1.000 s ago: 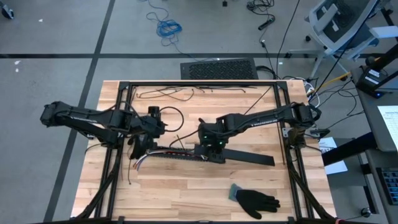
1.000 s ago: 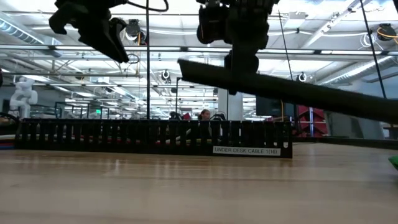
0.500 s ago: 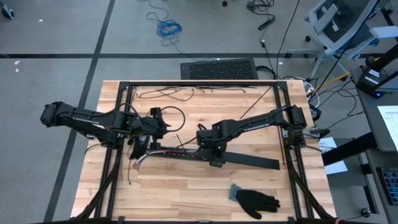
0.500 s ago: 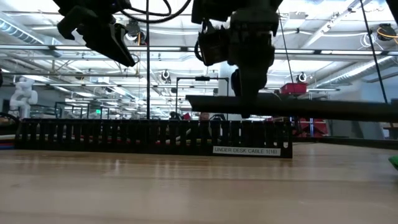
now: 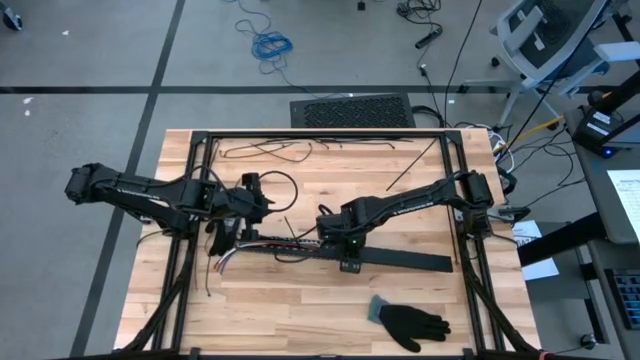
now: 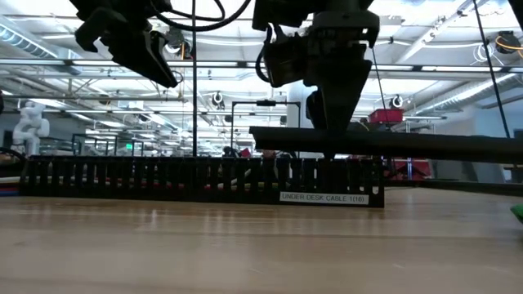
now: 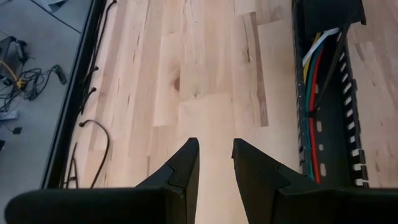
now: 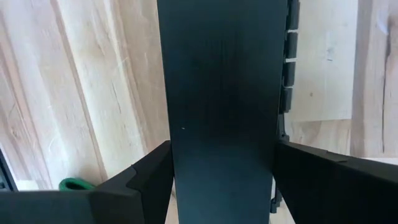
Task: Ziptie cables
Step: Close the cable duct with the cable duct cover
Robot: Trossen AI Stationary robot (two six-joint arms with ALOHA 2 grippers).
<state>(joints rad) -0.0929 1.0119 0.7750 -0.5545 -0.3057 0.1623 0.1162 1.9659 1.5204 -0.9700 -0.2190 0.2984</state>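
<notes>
The right tool [image 6: 331, 151] grips the flat black cover strip [image 5: 405, 259] level above the slotted tray [image 6: 204, 178] where the cables [image 7: 314, 93] lie, the left tool [image 7: 216, 163] hovers slightly parted and empty, so lowering squarely looks next.

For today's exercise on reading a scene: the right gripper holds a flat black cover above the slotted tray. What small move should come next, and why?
Probably shift the flat black cover sideways toward the left gripper and lower it. The right gripper clamps it level just above the slotted tray, but it overhangs the tray's end, while the cables lie uncovered inside.
</notes>
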